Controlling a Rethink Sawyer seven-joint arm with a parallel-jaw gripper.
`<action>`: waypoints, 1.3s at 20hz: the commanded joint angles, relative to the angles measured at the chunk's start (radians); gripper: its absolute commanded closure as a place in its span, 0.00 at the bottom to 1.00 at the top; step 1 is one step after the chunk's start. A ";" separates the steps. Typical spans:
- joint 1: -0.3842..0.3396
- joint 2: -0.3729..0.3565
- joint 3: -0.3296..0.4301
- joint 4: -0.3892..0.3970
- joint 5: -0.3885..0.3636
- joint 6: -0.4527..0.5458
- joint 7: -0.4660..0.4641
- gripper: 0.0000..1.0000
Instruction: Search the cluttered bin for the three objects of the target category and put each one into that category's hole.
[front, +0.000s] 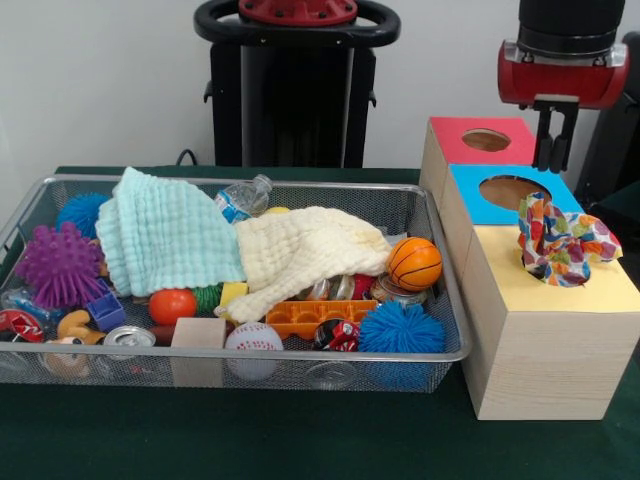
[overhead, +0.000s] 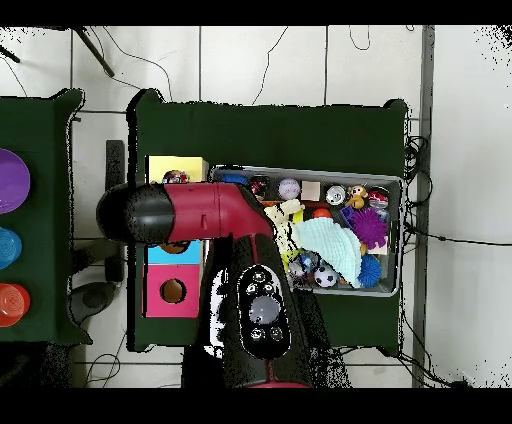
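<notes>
A patterned cloth (front: 562, 240) sits bunched in the hole of the yellow top (front: 560, 290) of the wooden box, partly sticking out. In the wire bin (front: 300, 355) a mint cloth (front: 165, 235) and a cream cloth (front: 305, 255) lie over the other clutter; from overhead the mint cloth (overhead: 330, 245) and cream cloth (overhead: 285, 222) show in the bin (overhead: 397, 200). My gripper (front: 553, 145) hangs above where the blue and yellow tops meet, fingers close together and holding nothing. In the overhead view the arm (overhead: 200, 215) hides it.
The box also has a red top (front: 480, 140) with an open hole. The bin holds a purple spiky ball (front: 58, 265), a basketball (front: 414, 263), a baseball (front: 253, 338), a wooden block (front: 198, 335), cans and a bottle. Coloured bowls (overhead: 8, 180) stand on a side table.
</notes>
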 joint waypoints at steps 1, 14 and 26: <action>0.007 0.064 -0.022 0.033 -0.009 0.028 0.134 1.00; 0.018 0.108 -0.043 0.024 0.008 -0.040 0.161 1.00; 0.043 0.164 -0.048 -0.229 0.076 0.209 0.218 1.00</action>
